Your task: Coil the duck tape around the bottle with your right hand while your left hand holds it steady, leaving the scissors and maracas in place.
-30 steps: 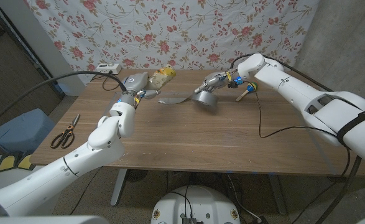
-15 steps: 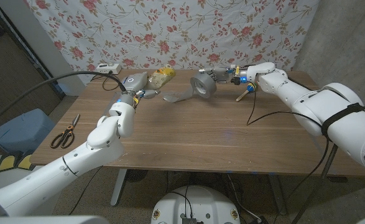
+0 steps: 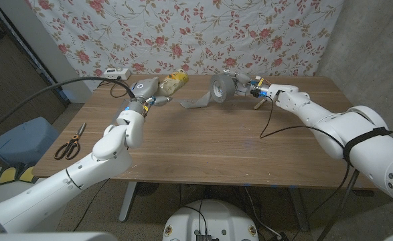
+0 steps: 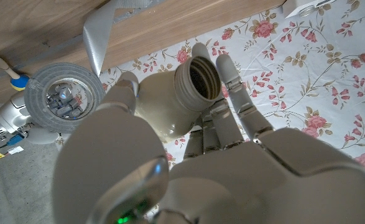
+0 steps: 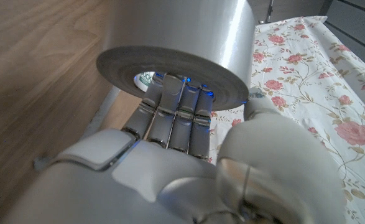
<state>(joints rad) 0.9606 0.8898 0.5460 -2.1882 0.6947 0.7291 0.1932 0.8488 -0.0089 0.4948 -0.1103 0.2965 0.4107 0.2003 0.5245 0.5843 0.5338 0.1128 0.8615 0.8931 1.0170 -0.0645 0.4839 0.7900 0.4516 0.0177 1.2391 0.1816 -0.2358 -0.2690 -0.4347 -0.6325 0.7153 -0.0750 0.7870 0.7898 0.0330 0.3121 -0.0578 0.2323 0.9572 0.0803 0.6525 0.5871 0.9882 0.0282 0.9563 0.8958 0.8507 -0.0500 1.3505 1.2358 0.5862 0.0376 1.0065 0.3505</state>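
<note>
At the far edge of the table (image 3: 203,144), the left hand (image 3: 144,102) grips the bottle (image 3: 171,82), fingers wrapped round its body, open mouth clear of them in the left wrist view; the right hand (image 3: 238,86) holds the roll of duck tape (image 3: 219,89) aloft, fingers threaded through its core; a loose grey strip (image 3: 193,103) trails from the roll toward the bottle. To wrap well, I'd say keep that strip taut and carry the roll round the bottle; the left hand should not budge. Right arm reaches in long and low, wrist turned inward. Scissors (image 3: 69,142) lie well apart near the left edge; maraca (image 3: 264,96) just beside the right wrist.
</note>
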